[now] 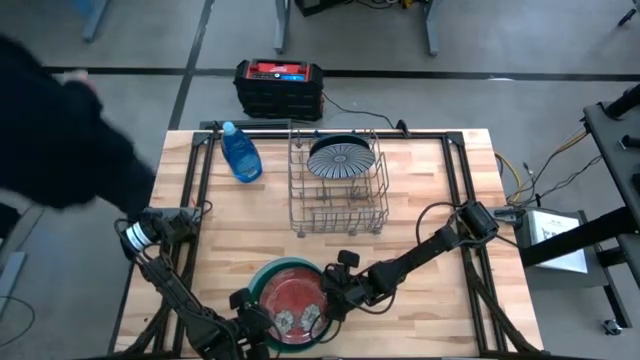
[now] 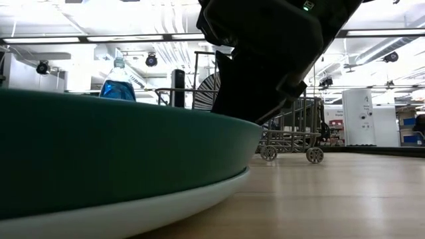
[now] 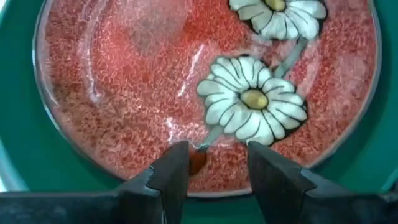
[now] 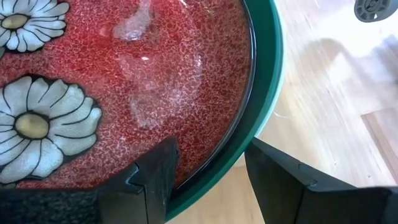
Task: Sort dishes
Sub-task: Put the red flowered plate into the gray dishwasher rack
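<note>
Red flowered plate [image 1: 293,303] nested in dark teal plate [image 1: 262,273], both stacked at bottom centre of high view on wooden worktop [image 1: 420,200]; low view fills w/ teal plate wall [image 2: 99,153] over a pale rim beneath. Striped dark plate [image 1: 340,158] standing on edge in wire rack [image 1: 338,205], upper centre. Blue bottle [image 1: 240,152] just left of rack.

Left end effector [image 3: 217,171] at near edge of red plate [image 3: 155,93], fingers parted, both inside its rim, not clenched; daisy mark [image 3: 252,102] just ahead. In high view sits at lower left of stack [image 1: 250,322].

Right end effector [image 4: 208,171] at right side of stack, fingers apart w/ one over red plate [image 4: 155,74] & other outside teal rim [image 4: 264,93]; clamped or not, can't tell. High view: [image 1: 338,295].

Black-red box [image 1: 279,88] on floor past worktop, top centre. Person's dark sleeve [image 1: 60,130] at upper left
</note>
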`<state>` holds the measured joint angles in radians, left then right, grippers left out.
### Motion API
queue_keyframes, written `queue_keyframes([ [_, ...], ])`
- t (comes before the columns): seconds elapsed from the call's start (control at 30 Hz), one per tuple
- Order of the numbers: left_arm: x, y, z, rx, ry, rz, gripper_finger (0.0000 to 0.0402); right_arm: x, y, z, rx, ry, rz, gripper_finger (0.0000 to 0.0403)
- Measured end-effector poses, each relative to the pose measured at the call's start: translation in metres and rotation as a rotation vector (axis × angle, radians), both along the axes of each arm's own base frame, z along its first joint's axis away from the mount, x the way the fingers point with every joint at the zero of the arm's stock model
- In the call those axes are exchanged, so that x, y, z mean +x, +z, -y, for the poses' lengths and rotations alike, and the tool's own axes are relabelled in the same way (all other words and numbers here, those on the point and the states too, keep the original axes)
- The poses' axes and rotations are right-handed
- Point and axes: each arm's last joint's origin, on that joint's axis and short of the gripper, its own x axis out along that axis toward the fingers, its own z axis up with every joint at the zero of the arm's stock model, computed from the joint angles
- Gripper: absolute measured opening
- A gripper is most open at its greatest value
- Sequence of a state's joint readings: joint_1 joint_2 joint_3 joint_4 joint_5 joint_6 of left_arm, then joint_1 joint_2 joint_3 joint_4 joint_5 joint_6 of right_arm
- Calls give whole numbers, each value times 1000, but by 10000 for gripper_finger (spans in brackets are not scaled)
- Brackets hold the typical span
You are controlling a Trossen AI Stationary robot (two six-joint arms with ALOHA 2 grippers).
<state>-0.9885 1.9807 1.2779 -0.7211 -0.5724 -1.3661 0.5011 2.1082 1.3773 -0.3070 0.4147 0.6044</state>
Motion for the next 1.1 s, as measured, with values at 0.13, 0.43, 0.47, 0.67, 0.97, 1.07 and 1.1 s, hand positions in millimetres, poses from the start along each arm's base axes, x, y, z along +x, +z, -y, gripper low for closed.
queue_keyframes([
  [0.13,1,-14,4,-3,20,14,155,1,0,0,44,-3,-5,183],
  [0.43,6,-29,10,2,36,78,155,6,4,2,168,31,-6,183],
  [0.47,6,-29,10,8,36,85,155,6,6,3,172,31,-5,183],
  [0.67,6,-31,9,41,30,111,155,-3,22,6,134,22,-24,183],
  [0.97,3,-39,2,93,44,161,155,-8,43,6,117,15,20,183],
  [1.07,4,-39,1,100,47,170,155,-9,47,6,118,15,29,183],
  [1.1,4,-39,1,101,47,172,155,-9,48,6,118,15,31,183],
])
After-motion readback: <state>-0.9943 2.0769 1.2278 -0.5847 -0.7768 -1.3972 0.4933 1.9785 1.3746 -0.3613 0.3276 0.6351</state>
